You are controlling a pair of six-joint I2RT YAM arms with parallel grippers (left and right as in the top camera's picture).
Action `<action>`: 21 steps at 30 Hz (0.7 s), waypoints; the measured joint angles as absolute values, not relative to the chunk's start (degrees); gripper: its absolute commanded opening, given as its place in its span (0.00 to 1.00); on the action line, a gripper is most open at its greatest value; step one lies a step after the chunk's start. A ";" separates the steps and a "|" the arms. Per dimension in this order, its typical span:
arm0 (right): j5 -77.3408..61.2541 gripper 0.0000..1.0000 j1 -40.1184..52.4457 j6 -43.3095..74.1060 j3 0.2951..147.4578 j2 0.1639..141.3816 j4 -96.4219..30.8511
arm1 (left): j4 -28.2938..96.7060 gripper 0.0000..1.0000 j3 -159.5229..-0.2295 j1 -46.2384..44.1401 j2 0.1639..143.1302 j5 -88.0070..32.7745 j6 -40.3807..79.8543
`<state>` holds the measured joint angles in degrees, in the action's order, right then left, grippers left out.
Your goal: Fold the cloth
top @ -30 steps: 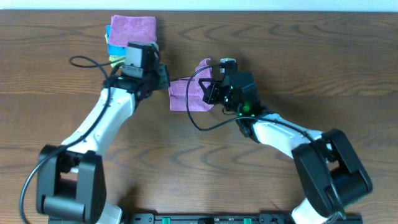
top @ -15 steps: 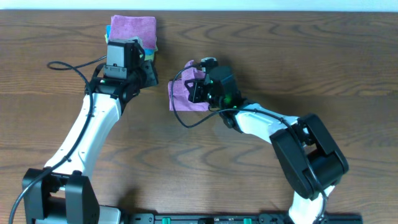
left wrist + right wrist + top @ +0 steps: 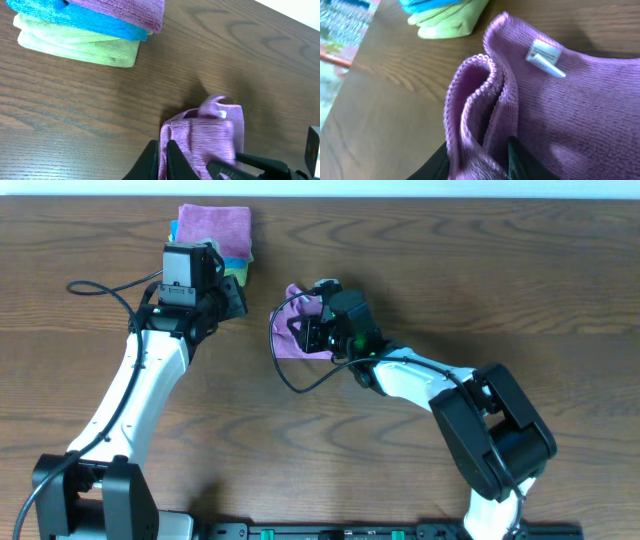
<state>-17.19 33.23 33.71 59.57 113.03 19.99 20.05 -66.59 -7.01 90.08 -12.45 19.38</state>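
On table (image 3: pixel 520 280) centre: purple cloth (image 3: pixel 287 338), bunched, white tag (image 3: pixel 545 57) showing.
Right pincer (image 3: pixel 480 162): opening around the purple cloth's doubled edge.
Left pincer (image 3: pixel 162 160): fingers together, holding nothing, near stacked folded cloths (image 3: pixel 85 30).

Robot lab tabletop (image 3: pixel 560 290), cabled arms (image 3: pixel 140 390)

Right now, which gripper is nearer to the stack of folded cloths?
Left. The left gripper sits right beside the stack, at its near edge. The right gripper is farther off, opening around the loose purple cloth.
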 measured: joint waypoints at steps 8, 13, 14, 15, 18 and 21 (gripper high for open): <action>-22.22 0.41 33.41 33.67 59.57 113.03 19.99 | 19.86 0.12 -66.59 -6.57 90.08 -11.99 19.40; -25.19 0.42 34.48 33.67 59.57 113.03 19.99 | 19.66 0.16 -66.59 -5.41 90.08 -11.97 19.40; -25.56 0.41 34.79 33.67 59.57 113.03 19.99 | 19.66 0.18 -66.59 -5.21 90.08 -11.94 19.40; -26.00 0.43 35.14 33.67 59.57 113.03 19.99 | 19.66 0.20 -66.59 -4.97 90.08 -11.94 19.27; -26.61 0.47 35.83 33.65 59.57 113.03 19.99 | 19.66 0.27 -66.59 -4.47 90.00 -11.86 19.18; -27.09 0.50 35.90 33.67 59.57 113.03 20.10 | 19.66 0.33 -66.59 -4.10 89.58 -11.77 19.11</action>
